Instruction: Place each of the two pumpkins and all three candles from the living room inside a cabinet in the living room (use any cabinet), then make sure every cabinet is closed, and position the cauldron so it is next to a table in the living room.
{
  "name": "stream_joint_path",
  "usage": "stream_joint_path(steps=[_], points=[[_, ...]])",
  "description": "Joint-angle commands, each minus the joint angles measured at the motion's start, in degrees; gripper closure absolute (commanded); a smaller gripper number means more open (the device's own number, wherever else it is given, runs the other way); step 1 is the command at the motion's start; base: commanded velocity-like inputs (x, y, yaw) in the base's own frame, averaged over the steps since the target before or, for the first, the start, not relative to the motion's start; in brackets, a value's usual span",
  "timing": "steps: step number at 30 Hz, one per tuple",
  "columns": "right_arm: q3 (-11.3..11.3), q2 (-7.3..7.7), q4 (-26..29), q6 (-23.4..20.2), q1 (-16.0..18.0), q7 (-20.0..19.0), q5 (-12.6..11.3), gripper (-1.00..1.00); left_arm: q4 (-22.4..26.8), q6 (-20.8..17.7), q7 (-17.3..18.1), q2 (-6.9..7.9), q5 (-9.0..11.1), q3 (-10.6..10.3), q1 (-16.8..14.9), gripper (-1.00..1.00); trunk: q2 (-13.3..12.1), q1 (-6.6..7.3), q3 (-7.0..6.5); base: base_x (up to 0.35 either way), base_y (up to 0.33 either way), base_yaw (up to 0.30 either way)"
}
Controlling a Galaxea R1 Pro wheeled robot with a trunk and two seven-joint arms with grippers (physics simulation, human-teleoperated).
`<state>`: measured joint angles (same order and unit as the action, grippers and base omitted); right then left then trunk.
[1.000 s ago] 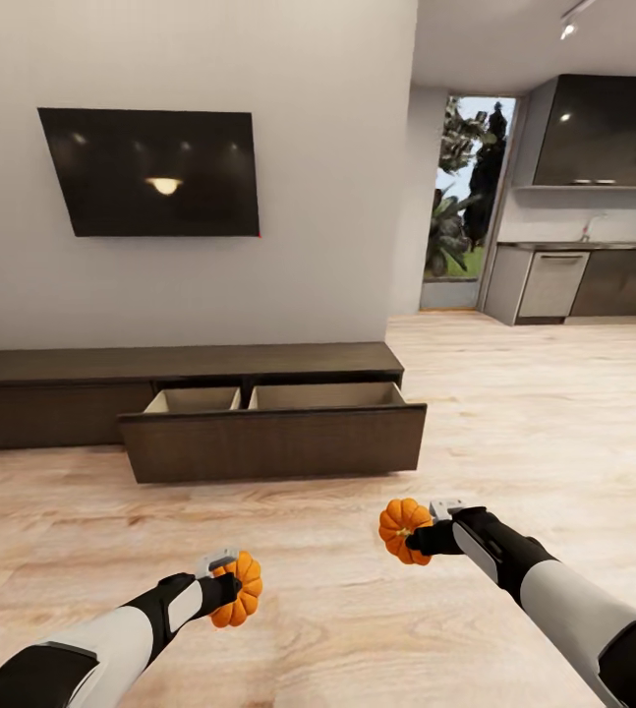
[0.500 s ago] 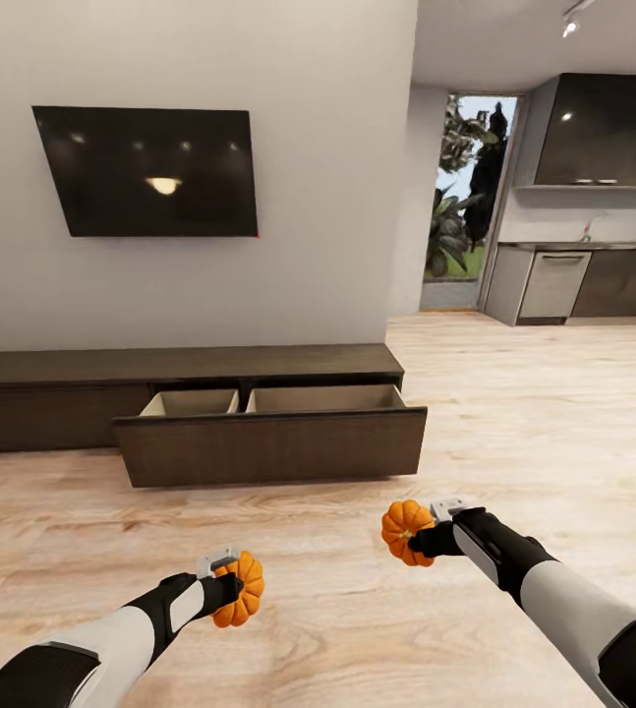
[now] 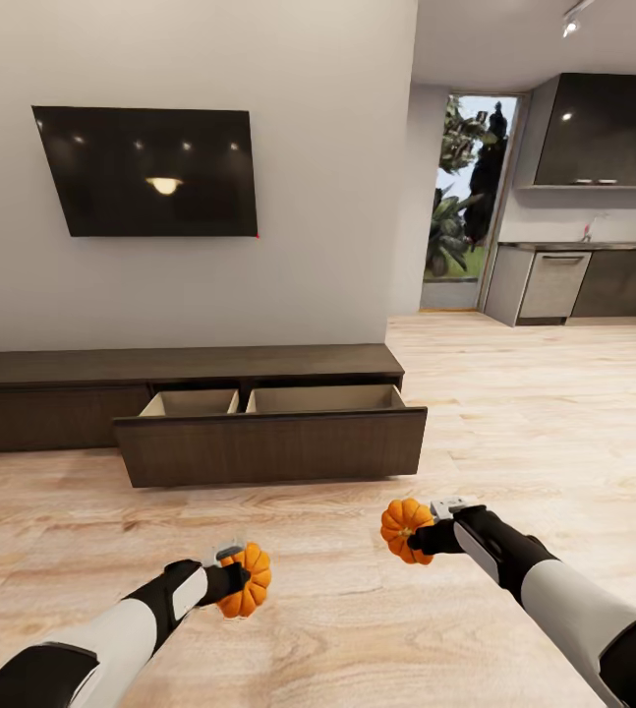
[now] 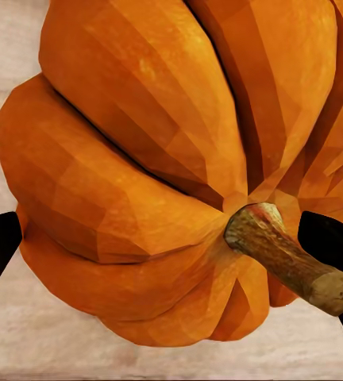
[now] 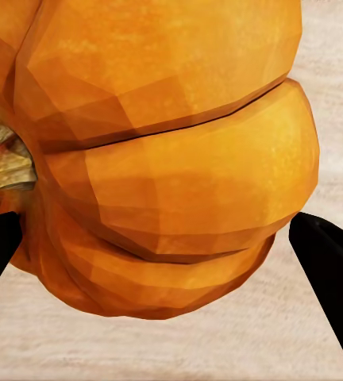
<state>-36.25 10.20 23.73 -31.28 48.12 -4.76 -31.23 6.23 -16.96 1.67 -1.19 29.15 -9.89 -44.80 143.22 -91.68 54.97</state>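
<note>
Each gripper, left (image 3: pixel 237 582) and right (image 3: pixel 418 536), clamps a pumpkin (image 3: pixel 249 580) (image 3: pixel 402 530) above bare floor (image 3: pixel 514 423), the cabinet (image 3: pixel 180 379) with its open drawer (image 3: pixel 270 444) at twelve o'clock.

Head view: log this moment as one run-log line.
left gripper: shut on left pumpkin | right gripper: shut on right pumpkin | cabinet: drawer open, compartments look empty | phase: facing cabinet

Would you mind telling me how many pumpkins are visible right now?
2. One pumpkin is held in the left hand, the other pumpkin in the right hand, both above the wooden floor, short of the cabinet's open drawer.
</note>
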Motion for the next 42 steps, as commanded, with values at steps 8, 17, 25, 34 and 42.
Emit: stream_joint_path(steps=[8, 17, 25, 34, 42], points=[[0.03, -0.38, 0.29, -11.23, 2.96, -0.16, -0.02, 1.00, 17.55, -22.18, -7.66, 0.35, 0.04, -0.56, -0.08, 1.00, 0.02, 0.01, 0.06, 0.000, 0.000, 0.000], [7.44, -3.14, 0.11, -25.94, 14.74, 0.06, 0.04, 1.00, 19.09, -34.77, -9.80, 0.39, 0.06, 2.02, -7.53, 1.00, 0.02, 0.01, 0.06, 0.000, 0.000, 0.000], [9.72, -5.96, -6.72, -28.35, 26.56, 0.20, 0.17, 1.00, 12.81, -39.27, -9.84, 0.23, 0.11, 2.39, -22.55, 1.00, 0.02, 0.01, 0.06, 0.000, 0.000, 0.000], [9.79, -8.96, -16.52, -28.40, 35.62, 0.19, -2.08, 1.00, 6.66, -41.17, -5.43, -1.20, -0.01, 2.06, -35.04, 1.00, 0.02, 0.01, 0.06, 0.000, 0.000, 0.000], [9.20, -9.57, -16.80, -28.72, 35.72, 0.33, -6.79, 1.00, 2.27, -41.53, 0.81, -1.89, -0.17, -3.06, -37.04, 1.00, 0.02, 0.01, 0.06, 0.000, 0.000, 0.000]])
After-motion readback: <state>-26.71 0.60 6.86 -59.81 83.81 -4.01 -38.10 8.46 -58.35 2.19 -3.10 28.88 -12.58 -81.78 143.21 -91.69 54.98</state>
